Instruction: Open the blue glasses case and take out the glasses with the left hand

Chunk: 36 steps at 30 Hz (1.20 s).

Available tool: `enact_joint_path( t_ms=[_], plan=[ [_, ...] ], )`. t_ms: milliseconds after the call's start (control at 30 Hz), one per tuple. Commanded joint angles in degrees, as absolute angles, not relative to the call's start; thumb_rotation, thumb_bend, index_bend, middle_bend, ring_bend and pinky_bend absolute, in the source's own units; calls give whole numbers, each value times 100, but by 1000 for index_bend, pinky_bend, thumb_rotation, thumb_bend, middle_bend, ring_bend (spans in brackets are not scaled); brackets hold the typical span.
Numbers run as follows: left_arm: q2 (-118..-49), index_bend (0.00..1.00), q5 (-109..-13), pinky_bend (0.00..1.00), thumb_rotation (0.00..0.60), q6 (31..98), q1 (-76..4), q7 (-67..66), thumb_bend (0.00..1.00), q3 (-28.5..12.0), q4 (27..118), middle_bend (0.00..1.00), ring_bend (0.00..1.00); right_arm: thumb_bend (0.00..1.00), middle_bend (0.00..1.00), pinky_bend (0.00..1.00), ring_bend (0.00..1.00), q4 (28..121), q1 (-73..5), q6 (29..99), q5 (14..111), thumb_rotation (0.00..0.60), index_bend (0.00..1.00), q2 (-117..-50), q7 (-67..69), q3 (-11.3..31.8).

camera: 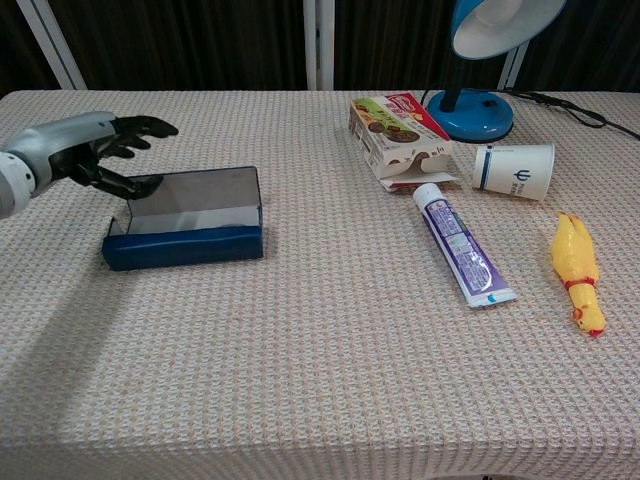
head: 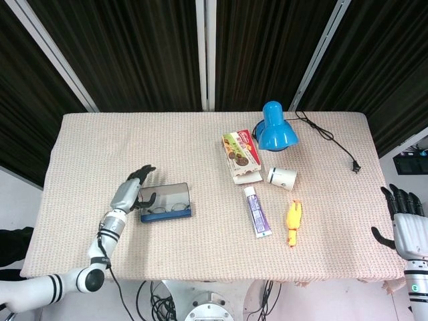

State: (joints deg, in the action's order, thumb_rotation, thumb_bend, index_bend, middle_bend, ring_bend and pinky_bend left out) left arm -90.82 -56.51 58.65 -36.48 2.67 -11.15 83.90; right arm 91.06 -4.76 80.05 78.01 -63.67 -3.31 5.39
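Note:
The blue glasses case (head: 165,213) lies on the left of the table, its lid (camera: 195,193) swung up and back. In the head view a pair of thin-framed glasses (head: 162,208) lies inside; the chest view hides them behind the case's blue front wall (camera: 185,246). My left hand (head: 134,189) hovers at the lid's left end with its fingers spread, and its thumb (camera: 138,183) touches the lid's top left corner. It holds nothing. My right hand (head: 403,224) hangs off the table's right edge, fingers apart and empty.
A biscuit box (head: 241,154), a blue desk lamp (head: 275,128) with its cord (head: 334,142), a paper cup (head: 281,177), a toothpaste tube (head: 257,211) and a yellow rubber chicken (head: 293,221) sit on the right half of the table (head: 134,140).

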Motion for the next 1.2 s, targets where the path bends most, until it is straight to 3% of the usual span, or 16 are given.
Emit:
enact_joint_path(
  t_ms=[33, 167, 267, 433, 600, 867, 1200],
  plan=[
    [-9764, 80, -6779, 0, 600, 7153, -3486, 53, 440, -1032, 7348, 0, 0, 183, 0, 0, 0, 9095, -473, 8006, 7796, 600, 0, -6365, -319, 541],
    [-9562, 79, -7153, 0, 600, 7164, -3425, 400, 414, -948, 7360, 0, 0, 183, 0, 0, 0, 9073, -474, 8005, 7792, 600, 0, -6372, -292, 546],
    [-9033, 79, -7681, 20, 600, 6926, -3413, 896, 399, -639, 7587, 26, 0, 182, 0, 0, 0, 9056, -469, 8025, 7805, 600, 0, -6377, -269, 549],
    [-8017, 83, -8316, 67, 600, 6583, -3377, 1213, 397, -120, 8266, 148, 4, 184, 0, 0, 0, 9069, -428, 8160, 7828, 600, 0, -6337, -204, 595],
    [-7417, 139, -8510, 83, 600, 6403, -3277, 1134, 403, 177, 8900, 248, 39, 184, 0, 0, 0, 9158, -390, 8306, 7859, 600, 0, -6238, -157, 655],
    [-7300, 122, -8726, 84, 600, 6249, -3189, 1139, 422, 392, 9109, 279, 42, 199, 0, 0, 0, 9356, -336, 8473, 7942, 600, 0, -6111, -205, 677],
    [-7486, 112, -8807, 81, 600, 5972, -3274, 1334, 427, 366, 8867, 257, 0, 209, 0, 0, 0, 9433, -363, 8418, 7931, 600, 0, -6116, -292, 670]
  ],
)
